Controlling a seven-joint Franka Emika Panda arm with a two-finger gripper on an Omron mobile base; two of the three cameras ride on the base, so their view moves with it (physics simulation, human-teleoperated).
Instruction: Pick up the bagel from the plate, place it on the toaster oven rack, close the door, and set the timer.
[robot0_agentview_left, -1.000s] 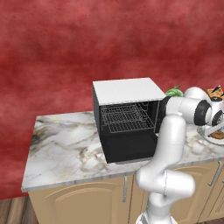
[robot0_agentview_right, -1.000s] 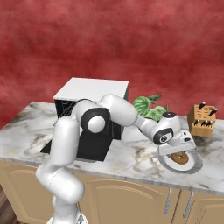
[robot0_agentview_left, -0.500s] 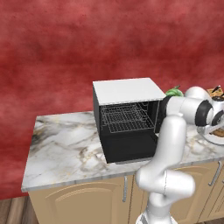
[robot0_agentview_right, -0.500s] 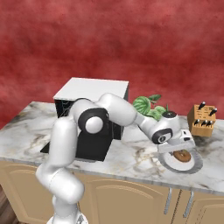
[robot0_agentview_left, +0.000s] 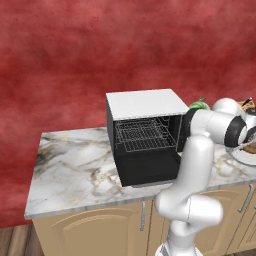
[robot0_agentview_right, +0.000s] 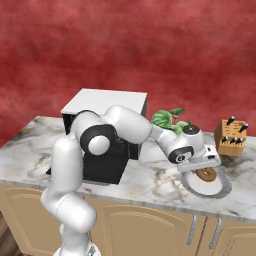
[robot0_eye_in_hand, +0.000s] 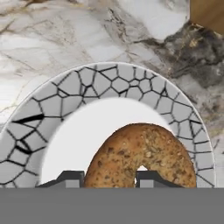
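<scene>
The brown seeded bagel (robot0_eye_in_hand: 140, 148) is held just above the round plate (robot0_eye_in_hand: 100, 83), whose rim has a grey cracked pattern. My gripper (robot0_eye_in_hand: 110, 179) is down on it, one fingertip against the bagel's outer left edge and the other at its hole, shut on that side of the ring. From the right base view the gripper (robot0_agentview_right: 204, 167) sits low over the bagel (robot0_agentview_right: 205, 175) and plate (robot0_agentview_right: 220, 187). The black toaster oven (robot0_agentview_left: 142, 105) with a white top stands to the left, its door (robot0_agentview_left: 150, 170) folded down and the wire rack (robot0_agentview_left: 142, 137) showing inside.
A wooden knife block (robot0_agentview_right: 231, 139) stands behind the plate at the counter's right end. A leafy green plant (robot0_agentview_right: 167, 119) sits between it and the oven. The plate lies close to the marble counter's front edge (robot0_agentview_right: 150, 200).
The jaws have come together on the bagel. The arm and hand have risen a little, and the bagel is lifted slightly off the plate.
</scene>
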